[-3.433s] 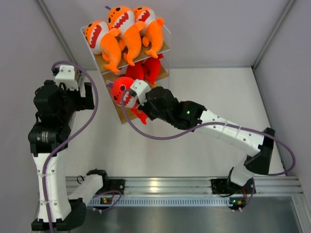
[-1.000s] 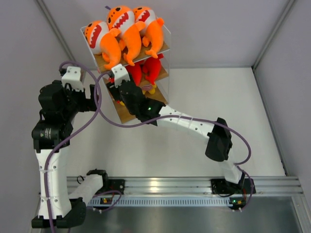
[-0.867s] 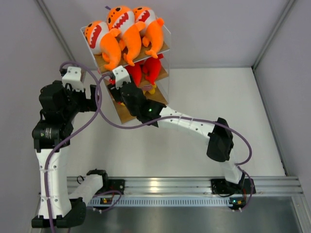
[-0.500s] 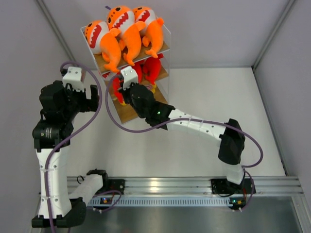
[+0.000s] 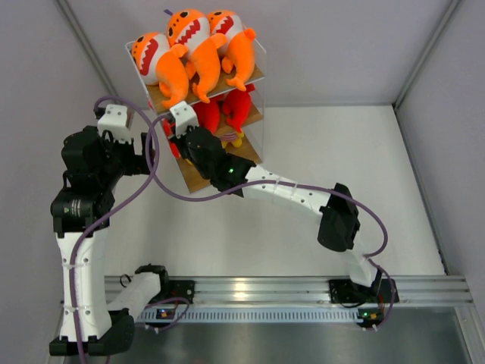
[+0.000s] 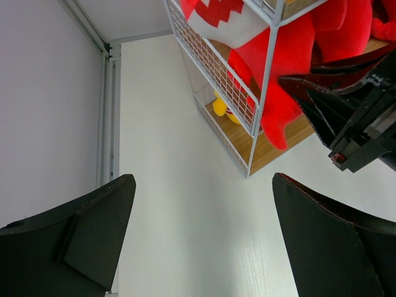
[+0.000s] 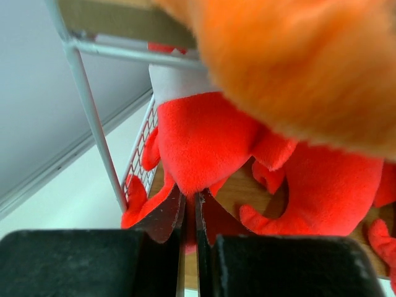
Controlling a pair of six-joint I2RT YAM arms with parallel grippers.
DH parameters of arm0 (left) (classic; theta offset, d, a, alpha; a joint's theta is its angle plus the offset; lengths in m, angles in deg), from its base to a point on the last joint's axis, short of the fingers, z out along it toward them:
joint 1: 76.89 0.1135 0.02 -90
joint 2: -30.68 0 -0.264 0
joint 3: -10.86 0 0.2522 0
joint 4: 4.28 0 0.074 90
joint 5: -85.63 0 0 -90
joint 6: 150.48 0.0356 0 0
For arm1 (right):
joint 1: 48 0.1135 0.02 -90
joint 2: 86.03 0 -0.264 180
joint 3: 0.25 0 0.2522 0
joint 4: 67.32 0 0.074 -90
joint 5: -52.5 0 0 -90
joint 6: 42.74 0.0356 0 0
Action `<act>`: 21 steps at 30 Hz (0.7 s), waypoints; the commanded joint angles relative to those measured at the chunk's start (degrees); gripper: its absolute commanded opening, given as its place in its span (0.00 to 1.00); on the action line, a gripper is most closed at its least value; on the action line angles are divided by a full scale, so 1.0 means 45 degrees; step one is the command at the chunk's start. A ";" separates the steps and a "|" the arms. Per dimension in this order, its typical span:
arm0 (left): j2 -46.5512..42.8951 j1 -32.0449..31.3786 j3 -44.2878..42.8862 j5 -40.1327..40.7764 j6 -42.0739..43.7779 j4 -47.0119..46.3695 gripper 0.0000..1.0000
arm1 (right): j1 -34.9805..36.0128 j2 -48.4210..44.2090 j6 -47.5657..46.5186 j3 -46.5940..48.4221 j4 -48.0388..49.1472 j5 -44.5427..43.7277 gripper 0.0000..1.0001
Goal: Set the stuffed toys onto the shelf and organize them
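Change from half a second ago: the right arm's elbow and wrist have swung left, carrying the right gripper (image 5: 176, 135) to the left end of the middle board of the shelf (image 5: 262, 83); about three seconds ago it held the red shark out in front of the lower boards
Right gripper: fingers drawn almost together, pinching a thin fold of the red shark (image 7: 204, 142) near its tail
Left gripper (image 6: 204, 241): fingers spread wide, nothing between them, raised just left of the shelf above the white table (image 5: 341, 152)
Red shark: bright red plush with a white jagged mouth edge, lying on the middle board, one red fin drooping past the board's front edge beside a white wire post
Other red sharks (image 5: 236, 106): on the same middle board, to the right of the gripper, partly hidden under the top board
Orange sharks (image 5: 198, 45): three side by side on the top board, white toothy mouths showing, tails hanging over the front edge
Shelf: three light wooden boards in a thin white wire frame, at the back of the table, left of centre
Bottom board: a small yellow toy (image 6: 219, 106) near the wire side
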 commanded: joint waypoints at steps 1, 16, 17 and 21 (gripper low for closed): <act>-0.0115 -0.0007 0.0053 -0.0060 0.0080 -0.0118 0.98 | -0.0165 0.0177 -0.0032 0.0687 0.0220 0.0218 0.01; -0.0037 -0.0007 -0.0006 -0.0138 0.0060 -0.0098 0.98 | -0.0381 -0.1676 -0.0383 -0.1284 0.0686 -0.0037 0.54; -0.0037 0.0012 -0.0025 -0.0158 0.0079 -0.0098 0.98 | -0.0381 -0.1871 -0.0383 -0.1480 0.0746 -0.0018 0.59; -0.0017 0.0032 -0.0026 -0.0197 0.0041 -0.0098 0.98 | -0.0400 -0.2749 -0.0383 -0.2319 0.0961 0.0080 0.72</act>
